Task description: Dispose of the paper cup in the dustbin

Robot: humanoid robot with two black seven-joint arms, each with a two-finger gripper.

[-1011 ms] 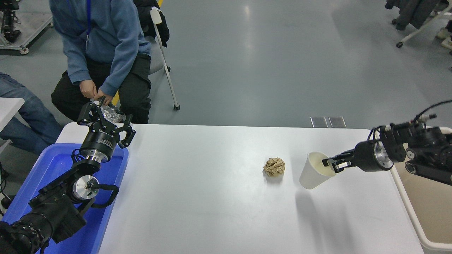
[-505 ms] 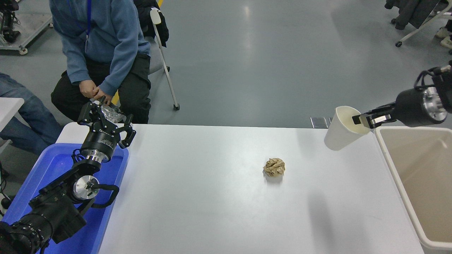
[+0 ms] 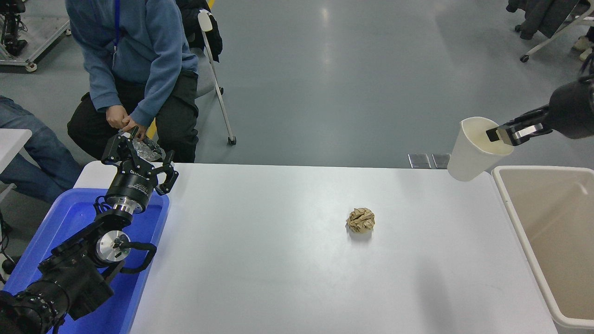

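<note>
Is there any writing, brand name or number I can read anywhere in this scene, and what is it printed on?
White lettering on the left gripper body: a short line of print, too blurred to read.
The paper cup, held by the right gripper: plain, no print visible.
The dustbin, the blue tub and the crumpled paper ball: no text visible.
The person's lanyard: no readable print.

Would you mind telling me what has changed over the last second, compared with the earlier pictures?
The right gripper, still shut on the rim of the paper cup, has lifted it off the table and carried it up and rightward, close to the dustbin but not yet over its opening. The paper ball, the blue tub and the parked left gripper stayed put.
</note>
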